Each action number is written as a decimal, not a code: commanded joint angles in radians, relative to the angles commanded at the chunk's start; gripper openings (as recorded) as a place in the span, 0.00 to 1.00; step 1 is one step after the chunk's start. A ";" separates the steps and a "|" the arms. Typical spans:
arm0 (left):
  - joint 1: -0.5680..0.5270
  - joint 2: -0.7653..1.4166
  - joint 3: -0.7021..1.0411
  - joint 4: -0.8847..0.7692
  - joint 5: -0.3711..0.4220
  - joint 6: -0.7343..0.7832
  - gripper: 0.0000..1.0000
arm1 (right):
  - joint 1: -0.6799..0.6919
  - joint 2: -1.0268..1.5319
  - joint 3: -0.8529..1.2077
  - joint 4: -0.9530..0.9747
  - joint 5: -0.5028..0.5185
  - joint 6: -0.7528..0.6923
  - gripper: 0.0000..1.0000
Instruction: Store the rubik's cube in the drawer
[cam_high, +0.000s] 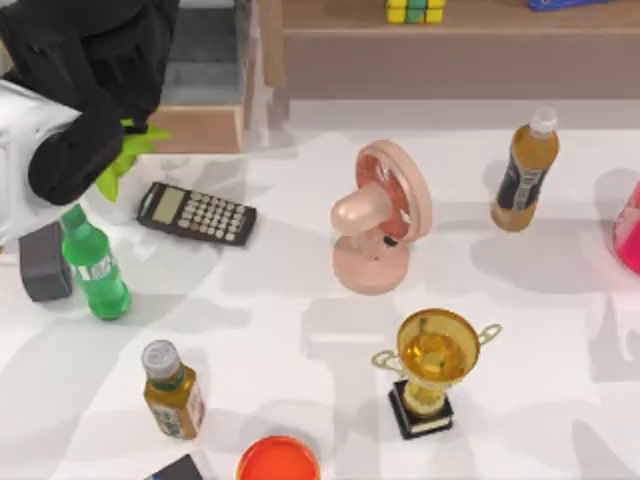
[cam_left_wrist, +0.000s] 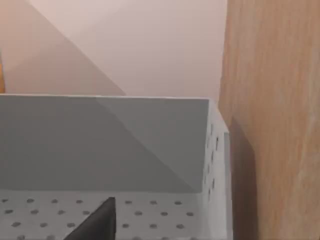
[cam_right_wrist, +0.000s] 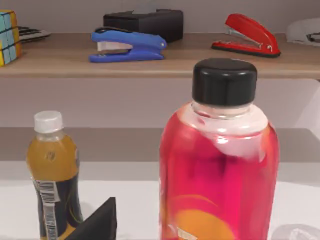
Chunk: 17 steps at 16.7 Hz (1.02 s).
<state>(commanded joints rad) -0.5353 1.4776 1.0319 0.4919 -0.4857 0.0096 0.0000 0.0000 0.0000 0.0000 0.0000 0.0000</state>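
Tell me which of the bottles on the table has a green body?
The green bottle at the table's left, beside the calculator. The two white-capped bottles hold amber liquid, and the black-capped bottle is pink-red.

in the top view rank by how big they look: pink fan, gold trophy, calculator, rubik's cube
Largest to smallest:
1. pink fan
2. gold trophy
3. calculator, close to the trophy in area, so unsure
4. rubik's cube, cut by the picture's edge, so only partly shown

White table (cam_high: 300, 300) holds calculator (cam_high: 196, 213) upper left, green bottle (cam_high: 95, 265) left, fan (cam_high: 380, 215) centre, trophy (cam_high: 433, 370) lower centre. Shelf (cam_high: 480, 18) along top carries rubik's cube (cam_high: 415, 10).
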 joint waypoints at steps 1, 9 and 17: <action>-0.038 0.115 0.073 0.035 -0.034 0.001 1.00 | 0.000 0.000 0.000 0.000 0.000 0.000 1.00; -0.251 0.813 0.528 0.249 -0.246 0.005 1.00 | 0.000 0.000 0.000 0.000 0.000 0.000 1.00; -0.285 0.935 0.611 0.289 -0.287 0.006 1.00 | 0.000 0.000 0.000 0.000 0.000 0.000 1.00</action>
<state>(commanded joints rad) -0.8205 2.4131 1.6429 0.7811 -0.7726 0.0152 0.0000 0.0000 0.0000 0.0000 0.0000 0.0000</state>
